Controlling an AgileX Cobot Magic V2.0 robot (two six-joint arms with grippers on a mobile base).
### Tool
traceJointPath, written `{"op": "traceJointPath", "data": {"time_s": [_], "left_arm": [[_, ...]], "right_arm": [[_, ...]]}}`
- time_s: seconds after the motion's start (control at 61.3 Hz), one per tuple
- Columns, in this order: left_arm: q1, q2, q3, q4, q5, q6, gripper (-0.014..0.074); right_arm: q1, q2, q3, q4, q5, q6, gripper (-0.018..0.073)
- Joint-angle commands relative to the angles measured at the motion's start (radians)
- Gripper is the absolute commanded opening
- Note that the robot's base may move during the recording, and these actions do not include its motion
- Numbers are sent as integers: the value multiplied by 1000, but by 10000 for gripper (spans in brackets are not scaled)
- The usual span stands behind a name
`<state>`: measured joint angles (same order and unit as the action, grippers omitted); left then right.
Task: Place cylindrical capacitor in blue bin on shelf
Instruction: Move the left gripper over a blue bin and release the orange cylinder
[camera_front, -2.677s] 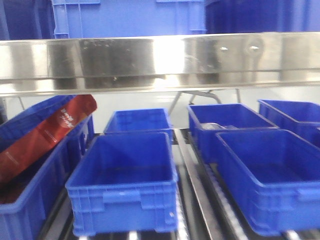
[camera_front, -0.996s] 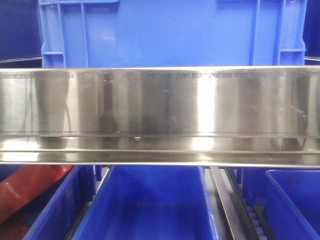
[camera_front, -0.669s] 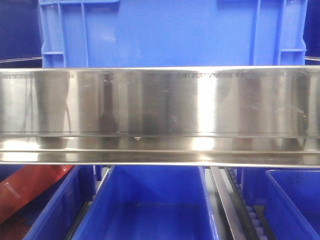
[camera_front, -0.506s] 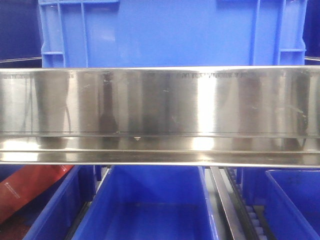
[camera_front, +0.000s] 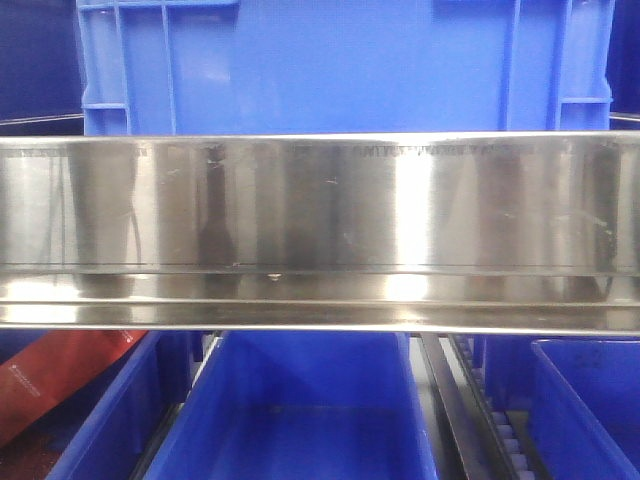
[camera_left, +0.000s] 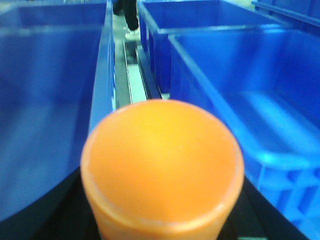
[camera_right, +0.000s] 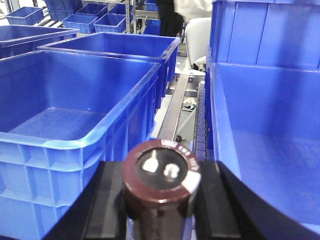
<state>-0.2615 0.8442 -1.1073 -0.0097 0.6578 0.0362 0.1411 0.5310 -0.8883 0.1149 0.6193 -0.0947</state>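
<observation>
The cylindrical capacitor (camera_right: 161, 172) is dark brown with two silver terminals on its top face. My right gripper (camera_right: 161, 171) is shut on it, a black finger (camera_right: 107, 200) on each side, above the gap between two blue bins: one to the left (camera_right: 120, 107) and one to the right (camera_right: 260, 150). My left gripper (camera_left: 162, 200) is shut on an orange cylinder (camera_left: 162, 160) in the lower middle of its view. In the front view the shelf's steel rail (camera_front: 320, 220) spans the frame. No gripper shows there.
A blue bin (camera_front: 340, 70) sits above the rail and another blue bin (camera_front: 310, 400) below it. A red package (camera_front: 50, 375) lies in the bin at lower left. Roller tracks (camera_right: 175, 112) run between bins. Blue bins (camera_left: 280, 115) flank the orange cylinder.
Compared with 2.7 s ago, the front view sits much closer to the steel rail, which now hides most of the lower bins. Nothing has moved over the last second.
</observation>
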Motion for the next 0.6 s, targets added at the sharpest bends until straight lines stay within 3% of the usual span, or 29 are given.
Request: {"op": "traceJointPath", "data": {"time_s": [0.0,0.098,0.375,0.588], "left_arm": [[-26,58,-97,-10,14,71,-111],[-85,145,-224,-10,51,86,-111],[-341,478,-584,-3,115,92,-111],[-399,722,-737,-3,116,92,-111]], "right_arm": [[0,-6,1,-7,-30,-1,-162],[0,-6,1,-7,-30,-1,-162],[0,-6,1,-7,-30,-1,-162],[0,-6,1,-7,-46,-1,-162]]}}
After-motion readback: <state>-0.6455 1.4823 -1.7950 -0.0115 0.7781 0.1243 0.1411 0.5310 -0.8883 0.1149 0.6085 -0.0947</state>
